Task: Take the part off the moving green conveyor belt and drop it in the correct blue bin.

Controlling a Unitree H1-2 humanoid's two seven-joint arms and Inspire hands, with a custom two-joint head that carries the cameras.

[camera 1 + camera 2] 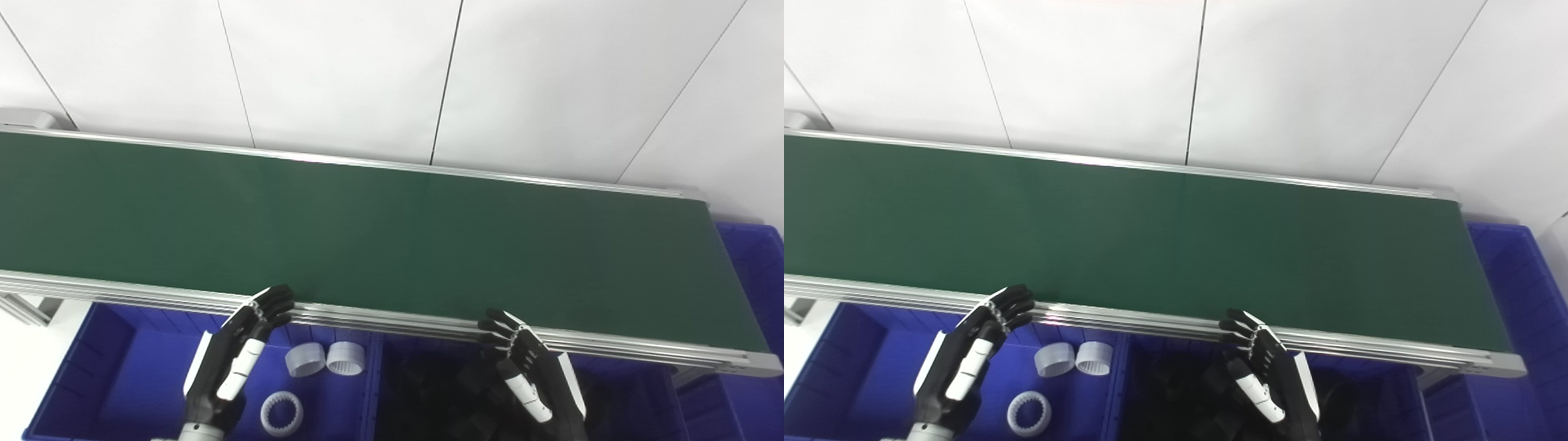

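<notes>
The green conveyor belt (380, 233) runs across the picture with no part on it. Below its near rail stand two blue bins. My left hand (236, 361) hovers open over the left blue bin (110, 380), fingertips at the rail, holding nothing. In that bin lie three white ring-shaped parts (305, 359), (346, 358), (282, 413). Over the right blue bin (637, 398), which holds several black parts (441, 392), my right hand (530, 373) is also open and empty, with fingers reaching the rail.
A third blue bin (756, 275) sits past the belt's right end. The aluminium rail (398, 321) edges the belt's near side. A white panelled wall (392, 73) rises behind the belt.
</notes>
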